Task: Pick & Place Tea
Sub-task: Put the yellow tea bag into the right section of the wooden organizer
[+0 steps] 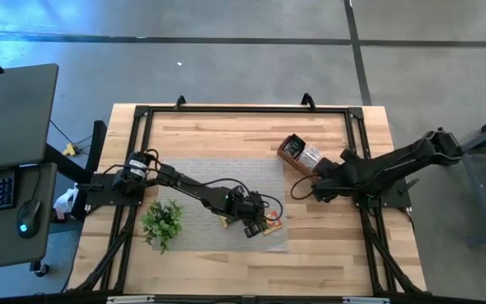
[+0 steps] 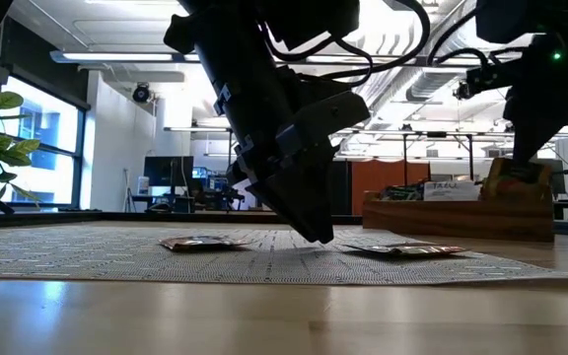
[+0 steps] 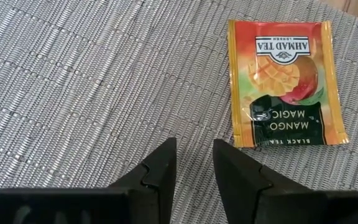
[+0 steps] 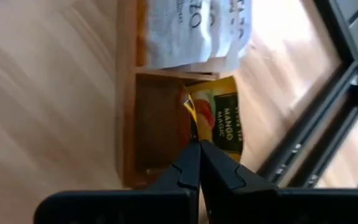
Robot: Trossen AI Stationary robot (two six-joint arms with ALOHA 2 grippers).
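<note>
From above, the left gripper (image 1: 256, 221) reaches across the grey mat (image 1: 201, 181) to its right part, low over it, with a sachet (image 1: 272, 226) just beside its tip near the mat's right edge. A plant (image 1: 162, 222) stands on the mat's left part. The right gripper (image 1: 315, 179) is at the near end of a wooden box (image 1: 298, 154), which lies on the table (image 1: 226, 131) beyond the mat's right corner.

At table height, the left gripper (image 2: 309, 222) hangs just above the mat (image 2: 87, 251), fingers pointing down. Two sachets lie flat on the weave, one (image 2: 200, 242) to its left in this picture and one (image 2: 407, 249) to its right; neither touches it. The box (image 2: 457, 215) stands behind, with sachets upright in it, and the right gripper (image 2: 521, 148) hangs over its right end.

The left wrist camera shows its fingers (image 3: 157, 171) parted by a narrow gap, empty, over bare mat (image 3: 73, 81). An orange-and-black mango sachet (image 3: 284, 84) lies flat near them, apart from both tips.

The right wrist camera shows its gripper (image 4: 197, 158) clamped together on the thin edge of a yellow mango sachet (image 4: 219, 121), held edgewise at the box (image 4: 157, 124), over its end compartment. White sachets (image 4: 191, 31) fill the next compartment.
</note>
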